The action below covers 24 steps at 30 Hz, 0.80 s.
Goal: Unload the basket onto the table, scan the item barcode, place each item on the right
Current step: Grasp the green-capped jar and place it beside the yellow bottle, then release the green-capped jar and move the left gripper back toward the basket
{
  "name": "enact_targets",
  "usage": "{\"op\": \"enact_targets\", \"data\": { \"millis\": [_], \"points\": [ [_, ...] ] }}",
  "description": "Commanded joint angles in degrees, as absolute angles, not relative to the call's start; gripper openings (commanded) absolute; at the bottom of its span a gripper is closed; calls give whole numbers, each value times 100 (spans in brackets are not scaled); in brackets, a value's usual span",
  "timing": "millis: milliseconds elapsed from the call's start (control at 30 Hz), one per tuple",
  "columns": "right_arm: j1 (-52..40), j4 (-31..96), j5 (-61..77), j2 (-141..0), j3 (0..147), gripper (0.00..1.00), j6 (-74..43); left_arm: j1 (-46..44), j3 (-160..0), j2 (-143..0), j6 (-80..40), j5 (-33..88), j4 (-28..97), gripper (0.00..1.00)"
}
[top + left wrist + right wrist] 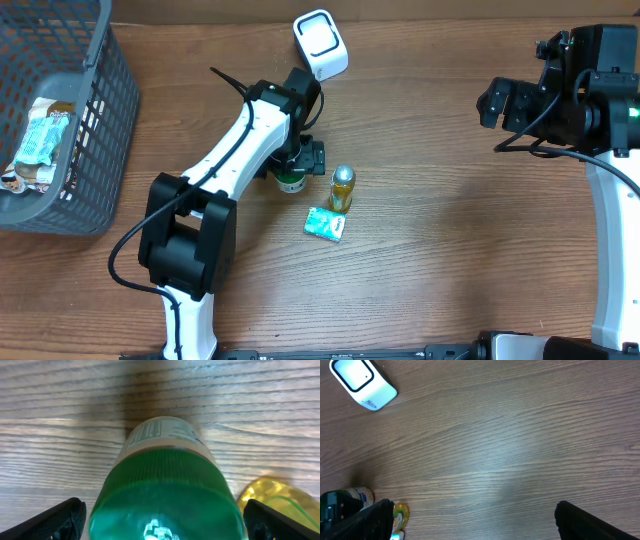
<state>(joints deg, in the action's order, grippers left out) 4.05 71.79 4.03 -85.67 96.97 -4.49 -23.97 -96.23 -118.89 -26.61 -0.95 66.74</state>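
- I am looking at the left gripper [162,522] hanging with its black fingers spread wide either side of a small white-labelled plastic bottle with a ribbed green cap [167,460], gripping nothing.
- The bottle is standing upright on the brown wooden table [450,260], just beside a silver-topped bottle [342,187], near a small green packet [324,223], and some way from the white boxy scanner [320,43].
- I am judging it light, rigid and slightly slick, so I am planning to grip the ribbed cap and leave the label bare.
- The left wrist view is showing the label print, which the arm is hiding overhead.
- The right gripper [470,522] is hanging spread and empty, well apart.
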Motion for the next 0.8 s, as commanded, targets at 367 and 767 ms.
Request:
{"op": "enact_targets", "data": {
  "millis": [367,767],
  "points": [
    [416,7170,346,-8495,9821,100,-467,-2233,-10899,-10363,-1887,-526,7067,100],
    [416,7170,349,-8495,9821,100,-467,-2014,-11596,-9159,-1096,-2777,6932,100]
  ]
}}
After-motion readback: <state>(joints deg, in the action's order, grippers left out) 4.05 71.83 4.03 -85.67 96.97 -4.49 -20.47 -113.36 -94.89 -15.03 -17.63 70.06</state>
